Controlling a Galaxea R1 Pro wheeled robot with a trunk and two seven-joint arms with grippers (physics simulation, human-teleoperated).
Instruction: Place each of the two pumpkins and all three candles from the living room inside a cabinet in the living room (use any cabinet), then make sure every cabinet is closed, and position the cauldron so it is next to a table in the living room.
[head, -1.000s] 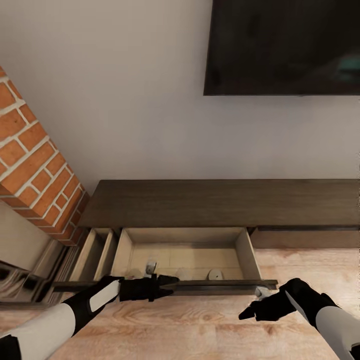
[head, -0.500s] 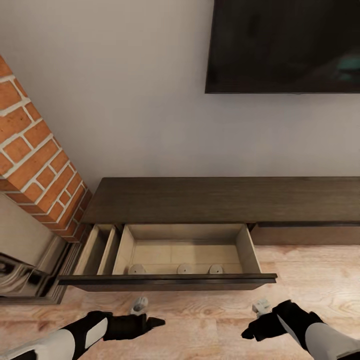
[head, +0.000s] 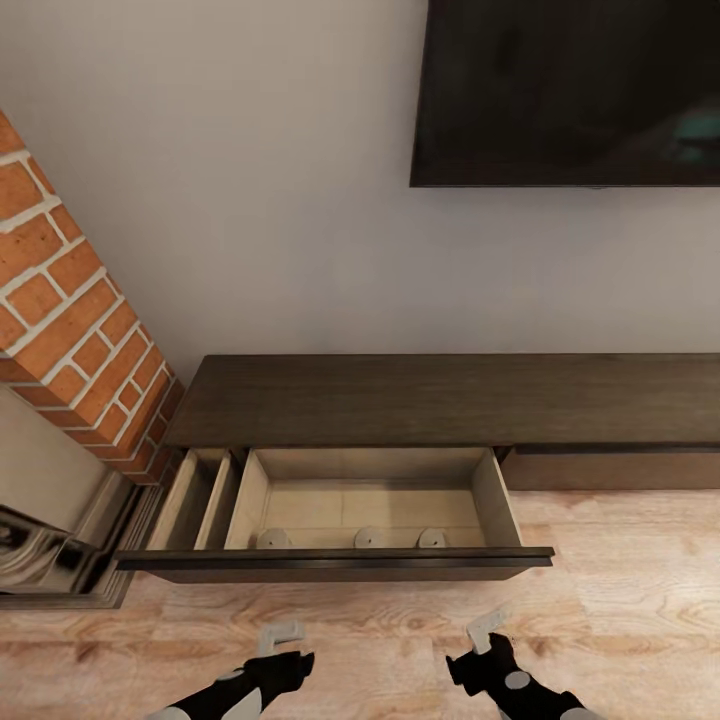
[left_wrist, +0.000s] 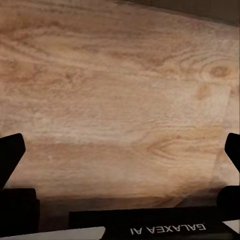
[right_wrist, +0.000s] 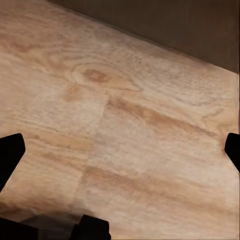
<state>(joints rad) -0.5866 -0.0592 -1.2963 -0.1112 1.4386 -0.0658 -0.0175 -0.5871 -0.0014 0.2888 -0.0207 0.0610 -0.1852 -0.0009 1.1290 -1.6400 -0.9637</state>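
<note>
The long dark cabinet (head: 440, 400) stands against a pale wall, its drawer (head: 340, 560) pulled out over the wood floor (head: 620, 600) with three candles (head: 368, 538) inside. Both hands, left (head: 285, 650) and right (head: 480, 650), hang spread apart, empty.

You drew both arms back from the drawer (head: 335, 555): left gripper (head: 278, 640) and right gripper (head: 478, 632) now over floor (head: 380, 640).

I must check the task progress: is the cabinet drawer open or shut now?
Open. The drawer is pulled out from the cabinet, its beige inside shows, and three candles stand along its front wall.
</note>
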